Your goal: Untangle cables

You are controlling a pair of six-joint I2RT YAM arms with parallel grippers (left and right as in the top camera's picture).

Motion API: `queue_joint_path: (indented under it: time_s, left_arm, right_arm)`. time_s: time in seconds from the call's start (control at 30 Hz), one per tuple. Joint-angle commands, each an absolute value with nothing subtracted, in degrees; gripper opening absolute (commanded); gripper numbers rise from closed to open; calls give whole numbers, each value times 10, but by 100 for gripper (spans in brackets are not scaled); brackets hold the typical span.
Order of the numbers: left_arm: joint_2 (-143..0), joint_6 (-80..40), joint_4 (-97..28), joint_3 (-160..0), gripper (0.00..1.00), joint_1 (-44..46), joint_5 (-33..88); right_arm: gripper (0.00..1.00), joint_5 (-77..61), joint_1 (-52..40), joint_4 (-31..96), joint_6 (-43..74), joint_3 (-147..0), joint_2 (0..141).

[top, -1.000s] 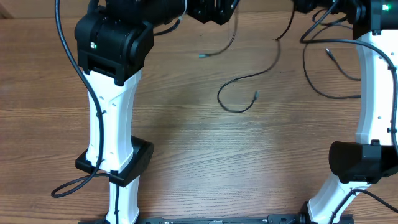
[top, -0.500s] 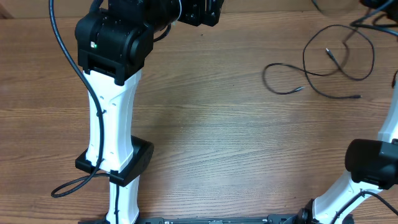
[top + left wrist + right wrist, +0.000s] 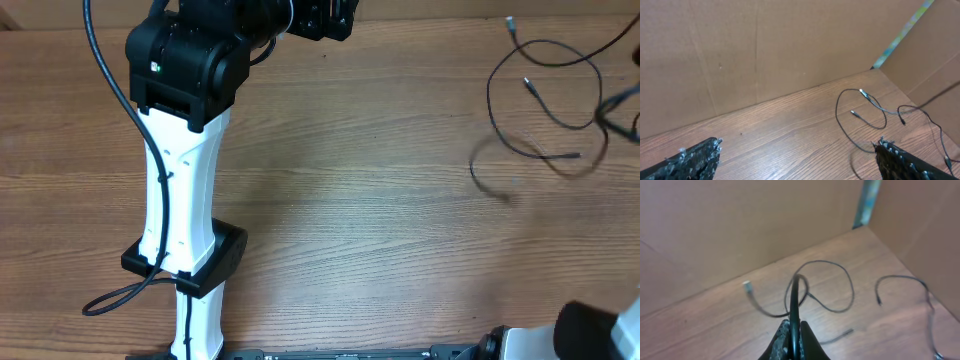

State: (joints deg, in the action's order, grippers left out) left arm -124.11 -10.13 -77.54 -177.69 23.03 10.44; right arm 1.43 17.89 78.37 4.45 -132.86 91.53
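1. The cables (image 3: 489,95) lie in the upper right of the overhead view, as thin black loops crossing one another on the wooden surface (image 3: 380,200). Small plug ends point out of the bundle.
2. The right end effector (image 3: 794,330) is clamped fully shut on one strand. In its wrist view the strand runs from the fingertips up to a loop (image 3: 826,261) in the middle of the frame, and a plug end (image 3: 746,285) lies at centre left.
3. This pinch probably serves to draw one wire out of the others, so that the crossings slide apart rather than tighten.
4. The left end effector (image 3: 799,145) hangs with its fingers spread as wide as they go and nothing between them. From its camera the tangle (image 3: 837,107) sits right of centre, well apart from the fingertips.
5. It appears to wait near the cardboard wall (image 3: 740,50), ready to pin or take a second strand.
6. One stretch of wire (image 3: 490,180) looks blurred, so I cannot tell where it rests. The loops overlap, so the task seems unfinished.
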Motion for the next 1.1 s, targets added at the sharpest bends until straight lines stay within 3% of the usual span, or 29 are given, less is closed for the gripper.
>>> queue_joint_path:
  time_s: [0.0,0.23,0.77,1.07]
  left_arm:
    - [-1234,-90,-769,-1775,100,233,105]
    - [-1234,-90,-756,-1775,100,233,135]
    - [-1233,-92,-735,-1775,100,233,136]
    - [-1233,-108,-726,-1775,100,233,136]
  right_arm:
    - [4,77,178,808,51,-1335,869]
    - [4,113,207,821,86,-1273,822]
    - [4,-38,450,575,245,-755,822]
    - [4,-42,477,587,324,-686,813]
